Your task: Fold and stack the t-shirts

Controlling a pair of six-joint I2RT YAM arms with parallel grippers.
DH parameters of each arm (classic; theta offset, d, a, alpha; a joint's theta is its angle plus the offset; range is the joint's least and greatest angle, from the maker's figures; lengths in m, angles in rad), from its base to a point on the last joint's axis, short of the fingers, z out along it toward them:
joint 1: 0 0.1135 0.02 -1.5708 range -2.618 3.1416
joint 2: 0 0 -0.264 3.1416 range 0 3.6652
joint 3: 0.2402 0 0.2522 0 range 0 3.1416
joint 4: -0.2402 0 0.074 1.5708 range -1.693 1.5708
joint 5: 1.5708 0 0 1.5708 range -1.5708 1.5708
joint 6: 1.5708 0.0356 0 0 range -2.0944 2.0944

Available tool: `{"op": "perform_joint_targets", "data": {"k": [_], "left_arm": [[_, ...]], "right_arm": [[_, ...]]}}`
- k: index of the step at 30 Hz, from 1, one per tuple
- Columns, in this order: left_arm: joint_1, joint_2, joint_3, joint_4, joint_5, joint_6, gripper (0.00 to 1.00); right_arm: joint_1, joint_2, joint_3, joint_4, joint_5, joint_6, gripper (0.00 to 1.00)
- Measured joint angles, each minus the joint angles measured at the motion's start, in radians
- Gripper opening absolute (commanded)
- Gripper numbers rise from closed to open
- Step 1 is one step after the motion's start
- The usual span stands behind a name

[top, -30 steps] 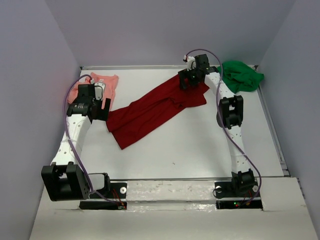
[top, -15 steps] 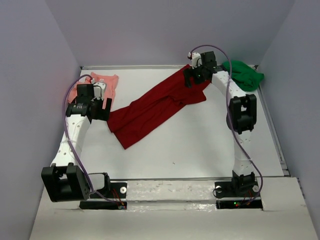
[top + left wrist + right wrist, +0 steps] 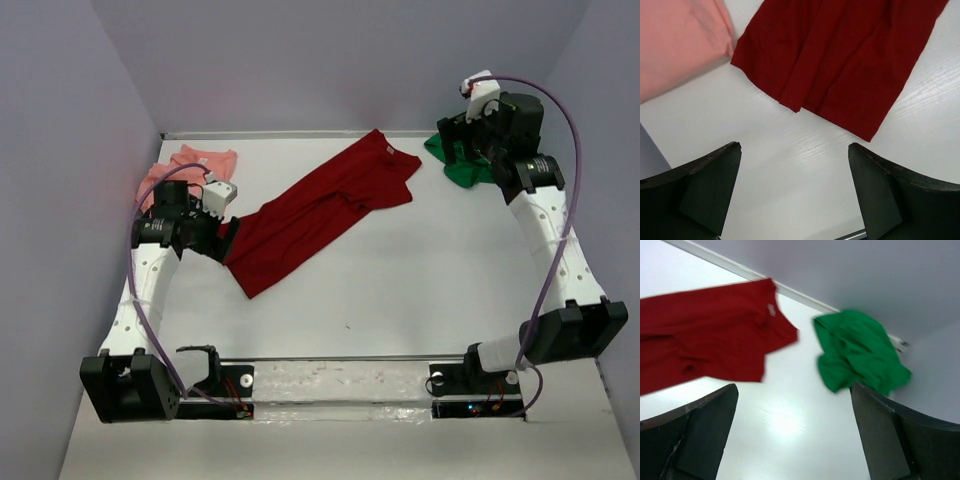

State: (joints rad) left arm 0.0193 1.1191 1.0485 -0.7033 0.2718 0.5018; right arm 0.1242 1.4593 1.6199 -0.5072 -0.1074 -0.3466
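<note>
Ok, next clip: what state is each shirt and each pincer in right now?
dark red shirt: laid out in a long diagonal strip, loosely creased, not held
salmon pink shirt: lying at the far left, not held
green shirt: crumpled in the far right corner, not held
left pincer: open, empty
right pincer: open, empty
</note>
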Motion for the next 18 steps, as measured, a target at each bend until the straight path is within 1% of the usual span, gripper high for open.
{"op": "perform_joint_targets", "data": {"k": [3, 4, 10, 14, 18], "left_arm": [[0.000, 0.049, 0.002, -0.031, 0.043, 0.078, 0.99], [-0.001, 0.068, 0.002, -0.034, 0.043, 0.097, 0.99], [0.000, 0.203, -0.008, -0.019, 0.041, 0.183, 0.99], [0.000, 0.251, -0.023, -0.007, 0.063, 0.233, 0.99], [0.000, 0.284, -0.047, -0.004, 0.077, 0.277, 0.99]], "right_arm": [[-0.039, -0.078, -0.084, 0.000, 0.048, -0.018, 1.00], [-0.048, -0.113, -0.140, -0.002, 0.063, -0.024, 1.00], [-0.050, -0.206, -0.349, -0.039, 0.083, -0.029, 1.00], [-0.051, -0.253, -0.419, -0.063, 0.101, -0.028, 1.00], [-0.061, -0.291, -0.444, -0.079, 0.102, -0.027, 1.00]]}}
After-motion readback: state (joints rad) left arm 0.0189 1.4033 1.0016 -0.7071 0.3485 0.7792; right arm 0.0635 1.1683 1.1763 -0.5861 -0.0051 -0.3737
